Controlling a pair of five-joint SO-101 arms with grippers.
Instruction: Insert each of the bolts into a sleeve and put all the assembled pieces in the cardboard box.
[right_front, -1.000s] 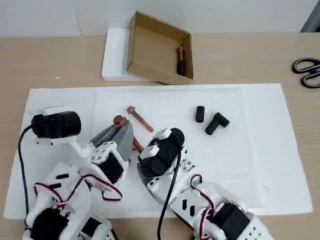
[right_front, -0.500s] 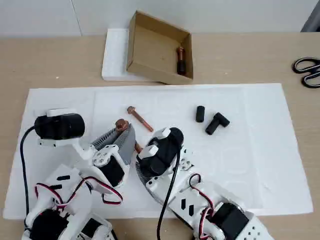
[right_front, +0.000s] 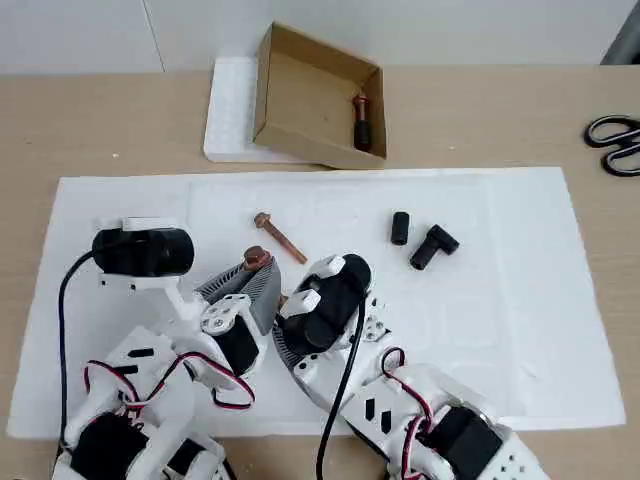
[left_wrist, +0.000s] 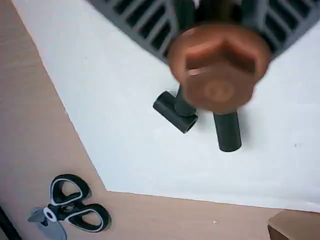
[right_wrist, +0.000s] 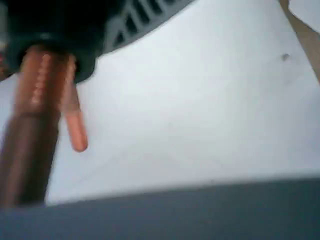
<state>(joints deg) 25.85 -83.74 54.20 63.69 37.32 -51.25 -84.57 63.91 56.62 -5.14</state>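
Observation:
My left gripper (right_front: 256, 270) is shut on a copper bolt (right_front: 257, 258), whose hex head (left_wrist: 220, 62) sits between the grey ribbed jaws. Just beside it, my right gripper (right_front: 287, 299) holds a black sleeve (right_wrist: 47, 30); the bolt's threaded shaft (right_wrist: 32, 125) runs into the sleeve's end. A loose copper bolt (right_front: 279, 238) lies on the white mat just beyond both grippers. Three black sleeves (right_front: 400, 227) (right_front: 432, 246) lie to the right on the mat. The cardboard box (right_front: 290, 95) at the back holds one assembled piece (right_front: 361, 122).
The white foam mat (right_front: 500, 300) covers the middle of the wooden table. A white foam block (right_front: 228, 110) lies under the box's left side. Black-handled scissors (right_front: 615, 143) lie at the far right edge.
My left arm has shifted right and nearer, carrying the bolt toward the right gripper. The right arm has barely moved.

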